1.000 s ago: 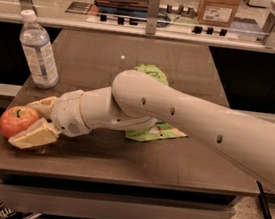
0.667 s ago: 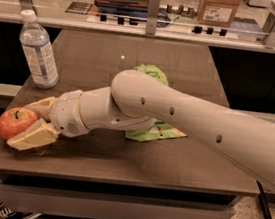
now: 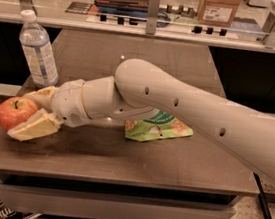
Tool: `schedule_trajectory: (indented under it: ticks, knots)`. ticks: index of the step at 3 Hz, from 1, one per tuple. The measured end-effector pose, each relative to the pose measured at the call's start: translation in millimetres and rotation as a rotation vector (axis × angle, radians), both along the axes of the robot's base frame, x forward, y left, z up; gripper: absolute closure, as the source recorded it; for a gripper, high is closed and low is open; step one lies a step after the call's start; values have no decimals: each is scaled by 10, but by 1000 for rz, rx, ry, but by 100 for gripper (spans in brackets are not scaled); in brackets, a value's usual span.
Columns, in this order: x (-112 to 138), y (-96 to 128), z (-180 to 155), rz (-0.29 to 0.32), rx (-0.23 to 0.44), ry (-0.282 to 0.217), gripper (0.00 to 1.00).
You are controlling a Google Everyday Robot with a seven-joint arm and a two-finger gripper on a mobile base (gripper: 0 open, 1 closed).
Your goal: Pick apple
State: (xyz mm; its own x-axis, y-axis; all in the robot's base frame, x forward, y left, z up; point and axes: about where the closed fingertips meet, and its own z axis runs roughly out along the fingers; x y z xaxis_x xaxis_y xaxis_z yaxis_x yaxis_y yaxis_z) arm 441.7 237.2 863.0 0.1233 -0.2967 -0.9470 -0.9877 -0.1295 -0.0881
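Observation:
The red-orange apple [image 3: 15, 112], with a short dark stem on top, is at the table's [image 3: 120, 164] front left corner. My gripper [image 3: 21, 115] reaches in from the right and is shut on the apple. One cream finger [image 3: 39, 94] lies behind it and the other finger [image 3: 32, 125] under its front side. The apple is held slightly above the tabletop, partly past the left edge. The white arm stretches across the table from the right.
A clear water bottle [image 3: 38, 48] with a white cap stands just behind the gripper at the back left. A green snack bag [image 3: 161, 126] lies mid-table, partly under the arm. A counter with a glass rail runs behind the table.
The apple and the gripper have risen a little from the tabletop. The bottle and the bag have not moved.

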Motion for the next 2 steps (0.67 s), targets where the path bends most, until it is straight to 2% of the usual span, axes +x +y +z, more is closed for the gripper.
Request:
schedule_trajectory:
  ticks: [2]
  knots:
    - [236, -180, 534, 56, 79, -87, 100]
